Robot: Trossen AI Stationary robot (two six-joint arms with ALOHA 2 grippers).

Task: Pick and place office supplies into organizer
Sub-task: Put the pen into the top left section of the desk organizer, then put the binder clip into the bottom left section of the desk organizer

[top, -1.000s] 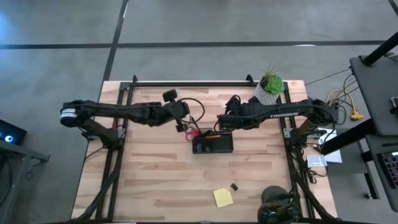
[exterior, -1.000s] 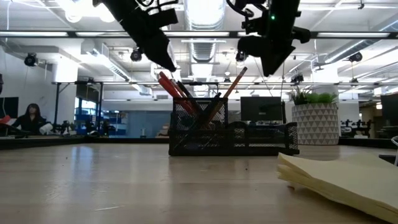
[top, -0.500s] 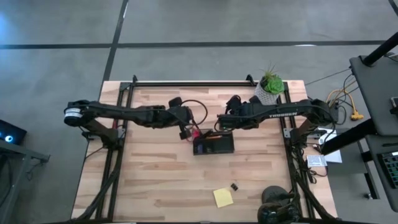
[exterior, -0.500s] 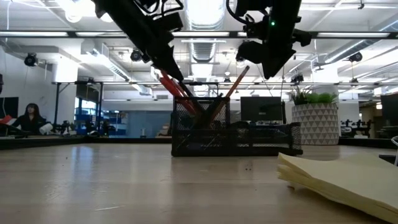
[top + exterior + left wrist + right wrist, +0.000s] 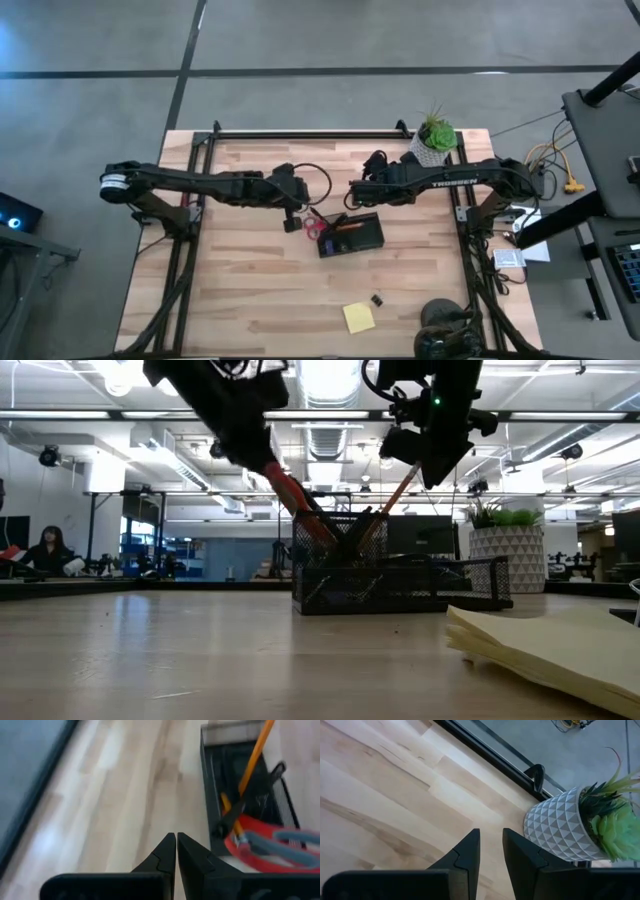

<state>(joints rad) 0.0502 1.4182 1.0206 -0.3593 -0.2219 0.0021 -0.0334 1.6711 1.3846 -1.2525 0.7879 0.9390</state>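
The black mesh organizer [image 5: 360, 240] stands mid-table. In it lean the red-handled scissors [image 5: 260, 852], blades down, and an orange pencil [image 5: 255, 755]. In the low view the scissors' handles [image 5: 290, 490] stick out over the organizer's left end. My left gripper [image 5: 176, 837] is shut with nothing between its fingers and sits just left of those handles [image 5: 293, 220]. My right gripper [image 5: 491, 837] hovers above the table beyond the organizer's far side [image 5: 357, 192], its fingers a narrow gap apart and empty. A yellow sticky-note pad [image 5: 359, 317] and a black binder clip [image 5: 377, 299] lie near the front edge. My left gripper slants down from the table's left, its shut fingers [image 5: 200, 860] close beside the scissors' red handles [image 5: 235, 845]. Whether the outer side of a finger touches the handles, I cannot tell. The scissors stay leaning in the organizer.
A green plant in a white patterned pot [image 5: 434, 140] stands at the far right, close to my right arm. Bare wood lies to the organizer's left and between it and the sticky-note pad. People and desks show in the room behind.
My left gripper has sunk a little toward the near edge and its wrist has turned. The organizer has slid a short way toward the table's right and turned slightly, the scissors and pencil going with it.
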